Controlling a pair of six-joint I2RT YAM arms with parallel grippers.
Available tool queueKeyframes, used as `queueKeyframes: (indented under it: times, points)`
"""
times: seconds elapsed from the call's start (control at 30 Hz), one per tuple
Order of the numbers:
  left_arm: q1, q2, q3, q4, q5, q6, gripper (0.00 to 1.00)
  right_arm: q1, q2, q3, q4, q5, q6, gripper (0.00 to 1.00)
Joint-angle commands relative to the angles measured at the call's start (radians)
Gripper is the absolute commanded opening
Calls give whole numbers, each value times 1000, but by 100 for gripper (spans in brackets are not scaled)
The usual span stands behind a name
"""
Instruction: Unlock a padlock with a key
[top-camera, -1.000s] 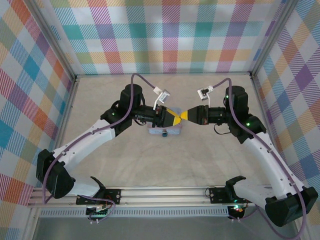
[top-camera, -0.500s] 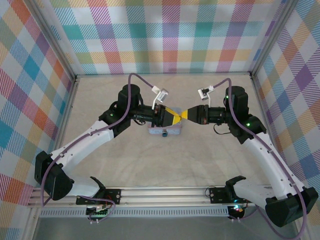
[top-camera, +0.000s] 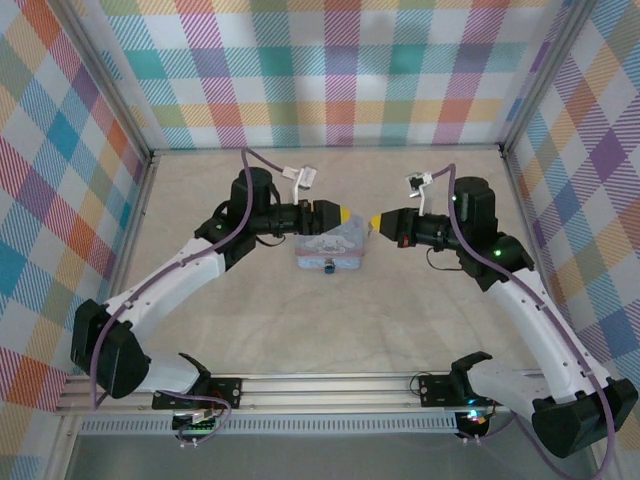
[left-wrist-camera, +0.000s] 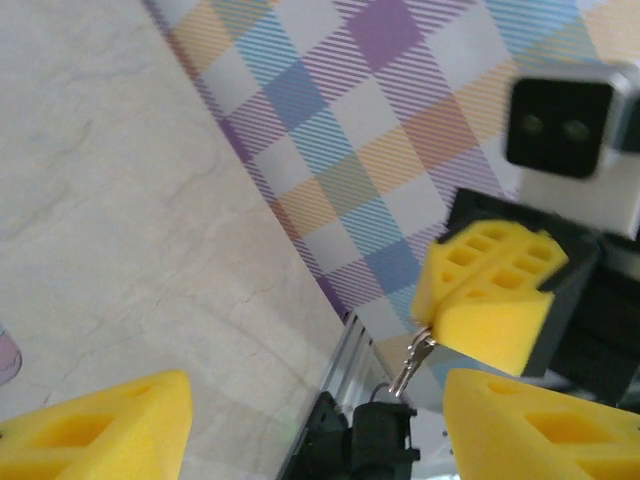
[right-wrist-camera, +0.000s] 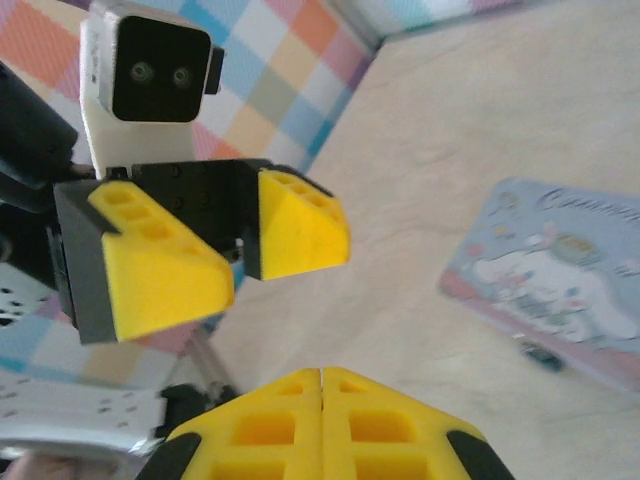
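One padlock (top-camera: 328, 266) sits nearest me, on the front of the single pale-blue tin box (top-camera: 332, 243), lying between my two grippers and on their near side. Beyond it, my left gripper (top-camera: 342, 214) stands spread wide and empty, facing my right gripper (top-camera: 376, 221), pinched tight on one small key (left-wrist-camera: 413, 360).

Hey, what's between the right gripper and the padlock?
In the top view, the pale-blue tin box lies between the right gripper, shut on the key, and the padlock on its front.
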Motion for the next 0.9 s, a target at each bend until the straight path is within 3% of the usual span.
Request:
queueKeyframes:
  times: [0.0,0.3,0.47,0.87]
  points:
    - [15,64,35,22,16,-178,67,11,-25,-31,63,176,-150,0]
    - [17,141,120,127,123,-475,70,52,-91,-156,398,324,-451,0]
    - [16,176,100,375,187,-752,71,88,-129,-204,523,323,-611,0]
    - [-41,232,178,427,263,-884,60,188,-145,-220,575,336,-782,0]
